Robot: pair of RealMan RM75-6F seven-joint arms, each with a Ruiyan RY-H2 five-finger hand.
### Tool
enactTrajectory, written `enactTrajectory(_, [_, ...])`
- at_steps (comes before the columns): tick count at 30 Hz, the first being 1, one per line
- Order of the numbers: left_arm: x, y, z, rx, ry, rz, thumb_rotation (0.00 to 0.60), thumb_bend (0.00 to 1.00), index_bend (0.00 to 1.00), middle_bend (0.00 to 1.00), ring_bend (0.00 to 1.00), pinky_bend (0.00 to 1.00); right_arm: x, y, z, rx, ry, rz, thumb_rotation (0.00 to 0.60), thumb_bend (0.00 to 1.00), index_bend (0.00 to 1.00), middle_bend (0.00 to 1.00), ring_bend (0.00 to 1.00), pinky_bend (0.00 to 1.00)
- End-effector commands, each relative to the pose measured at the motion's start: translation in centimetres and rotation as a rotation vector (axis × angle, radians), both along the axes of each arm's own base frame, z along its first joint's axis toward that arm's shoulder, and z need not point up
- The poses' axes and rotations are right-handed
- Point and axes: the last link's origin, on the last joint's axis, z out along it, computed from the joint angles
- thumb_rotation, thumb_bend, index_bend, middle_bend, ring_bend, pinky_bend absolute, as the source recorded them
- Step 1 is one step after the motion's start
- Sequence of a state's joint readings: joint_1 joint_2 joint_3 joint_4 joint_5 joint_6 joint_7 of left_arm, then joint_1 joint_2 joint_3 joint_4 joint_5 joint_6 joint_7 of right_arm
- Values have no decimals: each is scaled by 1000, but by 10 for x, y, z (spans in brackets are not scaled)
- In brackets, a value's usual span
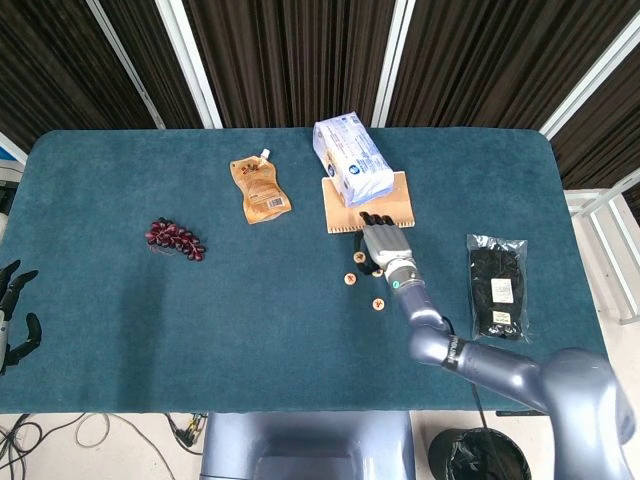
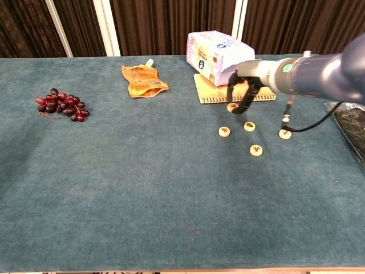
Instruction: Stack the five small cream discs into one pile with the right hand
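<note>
1. One cream disc (image 2: 232,107) was pinched in the right hand (image 2: 246,93), lifted clear of the table (image 2: 142,188) near the notebook (image 2: 206,90).
2. Four other discs lay apart on the cloth: one (image 2: 224,132) lower left, one (image 2: 249,126) just below the hand, one (image 2: 256,150) nearer the camera, one (image 2: 284,134) to the right.
3. Small, rigid and probably light and smooth, they seemed best taken by the rim.
4. Far off, the left hand (image 1: 14,310) hung at the table's edge, fingers apart, holding nothing.
</note>
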State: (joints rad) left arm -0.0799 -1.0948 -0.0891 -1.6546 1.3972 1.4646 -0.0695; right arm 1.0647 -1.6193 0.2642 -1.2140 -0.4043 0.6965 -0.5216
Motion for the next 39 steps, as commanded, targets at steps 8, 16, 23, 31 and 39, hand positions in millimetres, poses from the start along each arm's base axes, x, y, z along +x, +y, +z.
enactTrajectory(8, [0, 0, 0, 2, 1, 2, 600, 624, 154, 10, 0, 0, -19, 12, 0, 36, 21, -23, 600, 405, 532, 0, 0, 0])
enactTrajectory(16, [1, 1, -1, 2, 2, 0, 600, 624, 154, 10, 0, 0, -27, 12, -4, 20, 16, -23, 600, 406, 532, 0, 0, 0])
enactTrajectory(23, [1, 1, -1, 3, 1, 1, 600, 624, 154, 10, 0, 0, -34, 11, -5, 23, 22, -38, 600, 406, 532, 0, 0, 0])
enactTrajectory(31, [1, 2, -1, 2, 2, 2, 600, 624, 154, 10, 0, 0, -39, 9, -5, 23, 8, -62, 600, 406, 532, 0, 0, 0])
enactTrajectory(39, [1, 2, -1, 1, 0, 3, 600, 624, 154, 10, 0, 0, -41, 9, -7, 26, -2, -70, 600, 406, 532, 0, 0, 0])
